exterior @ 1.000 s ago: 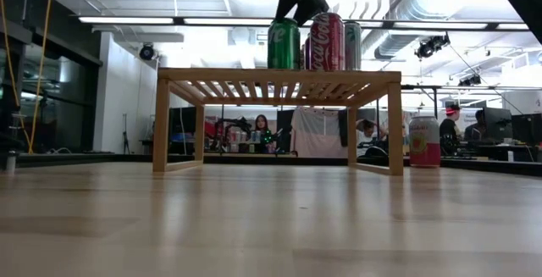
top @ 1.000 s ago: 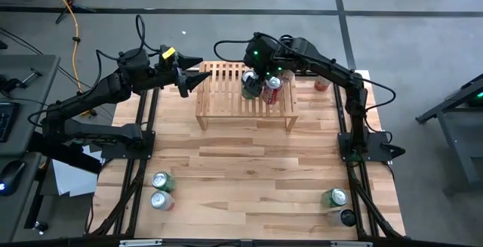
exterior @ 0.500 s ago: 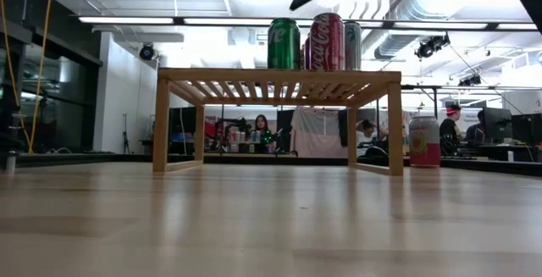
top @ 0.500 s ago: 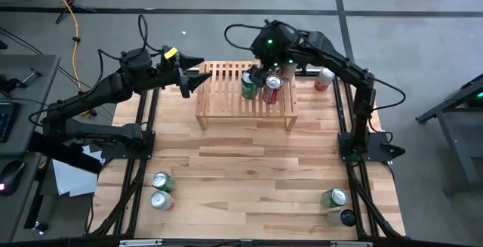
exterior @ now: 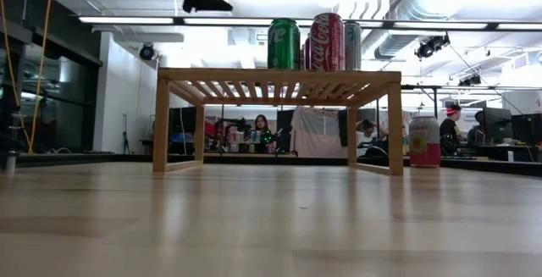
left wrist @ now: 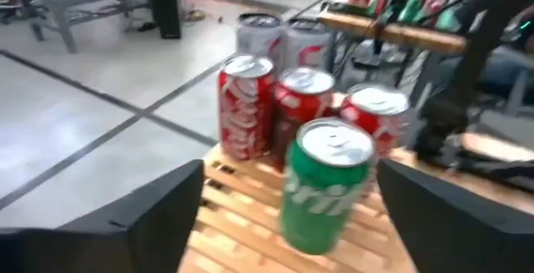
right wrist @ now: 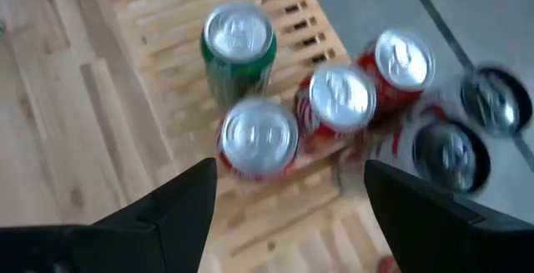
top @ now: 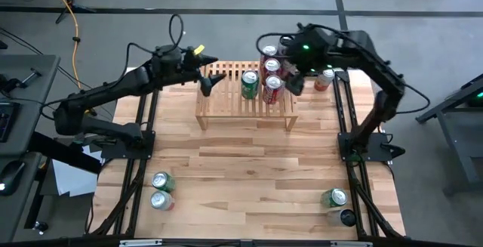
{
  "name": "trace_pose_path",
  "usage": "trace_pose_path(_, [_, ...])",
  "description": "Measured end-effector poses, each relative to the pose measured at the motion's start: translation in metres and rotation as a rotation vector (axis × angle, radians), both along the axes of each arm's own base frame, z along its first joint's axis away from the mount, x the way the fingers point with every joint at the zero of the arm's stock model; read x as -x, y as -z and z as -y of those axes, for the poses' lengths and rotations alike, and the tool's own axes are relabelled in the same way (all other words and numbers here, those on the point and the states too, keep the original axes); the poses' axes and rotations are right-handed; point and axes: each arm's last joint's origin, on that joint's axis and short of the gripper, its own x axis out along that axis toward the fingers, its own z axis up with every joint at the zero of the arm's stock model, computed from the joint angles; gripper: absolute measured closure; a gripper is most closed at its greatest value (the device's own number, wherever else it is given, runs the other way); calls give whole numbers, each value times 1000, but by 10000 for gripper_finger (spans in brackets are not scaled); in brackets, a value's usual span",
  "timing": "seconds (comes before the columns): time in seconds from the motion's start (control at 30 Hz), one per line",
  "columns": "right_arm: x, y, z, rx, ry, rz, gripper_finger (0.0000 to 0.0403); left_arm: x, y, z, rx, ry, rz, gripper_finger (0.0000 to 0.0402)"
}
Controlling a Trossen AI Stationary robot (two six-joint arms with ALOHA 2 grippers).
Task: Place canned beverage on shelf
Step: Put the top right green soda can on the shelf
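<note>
High view: your right claw (top: 296,83), fingers apart and empty, hovers beside cans (top: 250,84) stocked upright on the shelf (top: 219,100).

Lighting's pretty even overhead, the wooden table (top: 249,171) is bright with only soft shadows under the shelf (top: 226,103). Low view is backlit hard: ceiling light strips (exterior: 127,20) blow out white, and the near tabletop goes soft and out of focus. Both wrist views are smeared, the green can (left wrist: 321,185) and red cans (right wrist: 334,106) look blurry.
</note>
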Motion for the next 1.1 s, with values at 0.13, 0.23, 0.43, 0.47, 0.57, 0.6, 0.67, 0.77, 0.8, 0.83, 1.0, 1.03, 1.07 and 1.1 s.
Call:
trace_pose_path(0.13, [32,-3,-17,-8,47,20,116,-14,12,-20,-12,-32,-64,171])
trace_pose_path(0.23, [55,5,-28,5,130,15,116,-25,28,-38,6,-60,-102,298])
trace_pose_path(0.43, [92,26,-45,-31,236,170,116,-48,55,-64,82,20,-62,381])
trace_pose_path(0.47, [95,30,-47,-43,246,202,116,-51,58,-67,100,49,-50,386])
trace_pose_path(0.57, [106,41,-51,-75,270,285,116,-58,68,-72,144,145,-36,399])
trace_pose_path(0.6, [109,44,-52,-84,276,306,116,-60,71,-73,159,171,-39,397])
trace_pose_path(0.67, [112,51,-54,-99,285,338,116,-62,76,-74,179,206,-46,399])
trace_pose_path(0.77, [115,58,-55,-113,294,364,116,-66,81,-75,187,215,-54,400])
trace_pose_path(0.8, [115,60,-55,-118,300,375,116,-67,83,-75,184,221,-58,401])
trace_pose_path(0.83, [115,62,-55,-120,301,379,116,-69,85,-74,187,225,-63,401])
trace_pose_path(1.0, [112,66,-55,-123,299,373,116,-73,90,-70,217,236,-76,401])
trace_pose_path(1.03, [112,66,-55,-125,297,374,116,-74,89,-68,222,240,-73,401])
trace_pose_path(1.07, [111,66,-55,-128,295,373,116,-75,89,-67,225,244,-72,401])
trace_pose_path(1.1, [111,66,-55,-131,293,371,116,-77,89,-64,227,251,-72,401])
